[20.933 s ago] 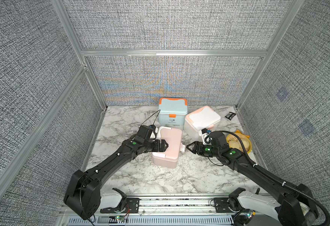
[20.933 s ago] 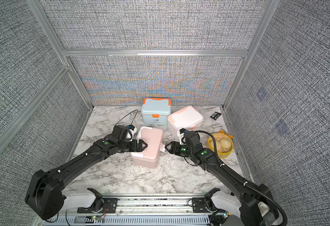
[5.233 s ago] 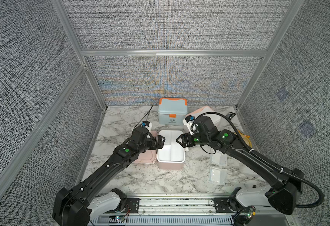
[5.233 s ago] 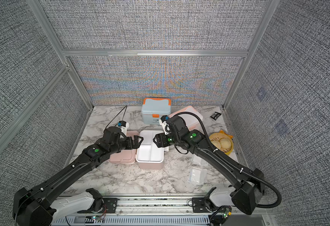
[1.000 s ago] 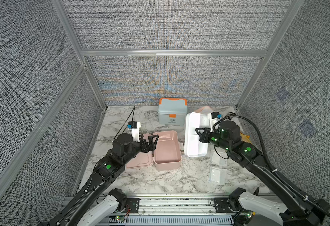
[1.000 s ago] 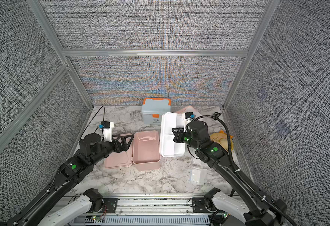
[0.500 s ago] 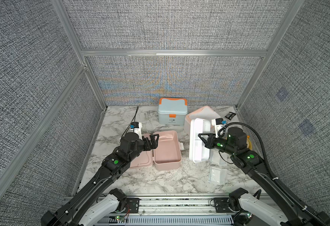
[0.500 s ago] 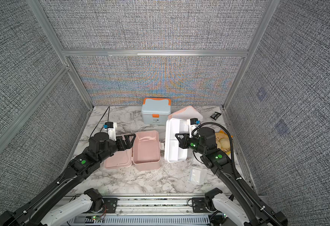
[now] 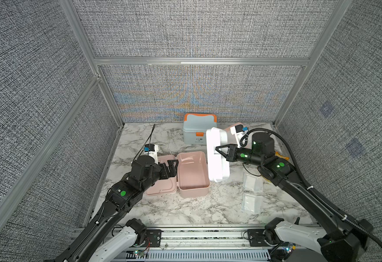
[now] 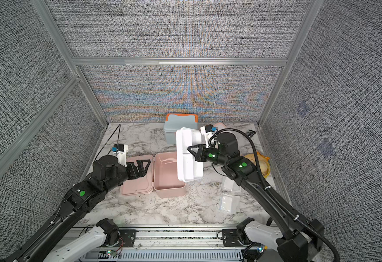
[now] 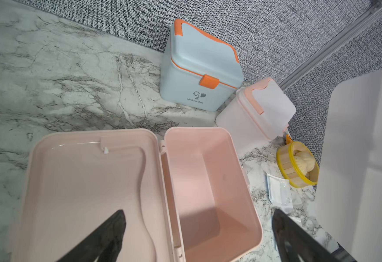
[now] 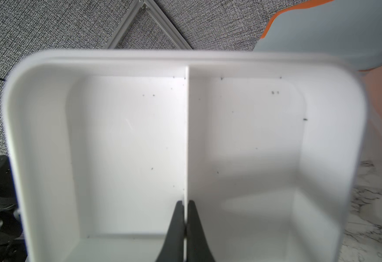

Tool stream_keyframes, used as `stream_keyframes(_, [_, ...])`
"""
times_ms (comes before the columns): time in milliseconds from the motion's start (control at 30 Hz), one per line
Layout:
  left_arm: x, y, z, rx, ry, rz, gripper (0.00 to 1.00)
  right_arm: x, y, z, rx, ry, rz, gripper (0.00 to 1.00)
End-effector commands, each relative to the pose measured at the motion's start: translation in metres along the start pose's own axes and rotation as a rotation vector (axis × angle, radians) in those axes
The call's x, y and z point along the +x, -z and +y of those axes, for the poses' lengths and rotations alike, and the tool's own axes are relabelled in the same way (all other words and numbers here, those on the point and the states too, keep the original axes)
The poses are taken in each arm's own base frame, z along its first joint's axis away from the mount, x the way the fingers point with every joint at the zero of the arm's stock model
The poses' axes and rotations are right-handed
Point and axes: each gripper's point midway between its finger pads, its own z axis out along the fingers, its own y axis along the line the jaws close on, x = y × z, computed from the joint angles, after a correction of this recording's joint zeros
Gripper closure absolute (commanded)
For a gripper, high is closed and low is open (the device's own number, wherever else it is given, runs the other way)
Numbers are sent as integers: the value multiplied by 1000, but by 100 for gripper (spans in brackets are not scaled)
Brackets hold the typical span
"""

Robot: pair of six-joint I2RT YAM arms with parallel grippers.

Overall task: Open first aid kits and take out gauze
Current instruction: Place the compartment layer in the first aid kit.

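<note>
The pink first aid kit (image 9: 192,174) (image 10: 167,174) (image 11: 208,181) lies open and empty, with its lid (image 9: 160,187) (image 11: 83,181) flat to its left. My left gripper (image 9: 174,170) (image 10: 143,167) (image 11: 198,213) hovers open over the lid and hinge, holding nothing. My right gripper (image 9: 219,151) (image 10: 191,152) (image 12: 185,203) is shut on the divider of the kit's white inner tray (image 9: 217,167) (image 10: 187,167) (image 12: 128,147). The empty tray hangs on edge beside the box's right rim. Two gauze packets (image 9: 253,181) (image 9: 251,203) (image 10: 228,203) (image 11: 278,192) lie on the table at the front right.
The blue-and-orange kit (image 9: 199,131) (image 11: 199,74) stands shut at the back wall. The white-and-peach kit (image 11: 258,113) (image 10: 219,124) sits shut behind my right arm. A yellow basket of buns (image 10: 260,163) (image 11: 299,167) is by the right wall and a black wrapper (image 10: 251,132) lies at the back right.
My right gripper has swung the white tray back to the left, closer to the pink box. The left gripper stays open over the lid, but higher.
</note>
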Motion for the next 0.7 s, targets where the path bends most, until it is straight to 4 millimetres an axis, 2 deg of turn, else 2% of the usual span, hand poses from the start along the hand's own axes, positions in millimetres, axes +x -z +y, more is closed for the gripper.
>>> stream_keyframes(0, [7, 1, -7, 45, -37, 38, 0, 13, -23, -6, 62, -66, 97, 100])
stream_keyframes(167, [11, 3, -4, 53, -59, 27, 0, 38, -62, -25, 249, -104, 266, 100])
stream_keyframes(333, [13, 13, 5, 34, -61, -11, 0, 63, -76, -43, 484, -116, 398, 100])
stream_keyframes(433, [15, 21, 6, 42, -60, -21, 0, 75, -86, -46, 563, -103, 443, 100])
stream_keyframes(533, [13, 30, 10, 37, -55, -57, 0, 78, -94, -49, 636, -80, 466, 100])
stream_keyframes(667, [13, 31, 13, 24, -54, -62, 0, 80, -103, -57, 730, -65, 494, 100])
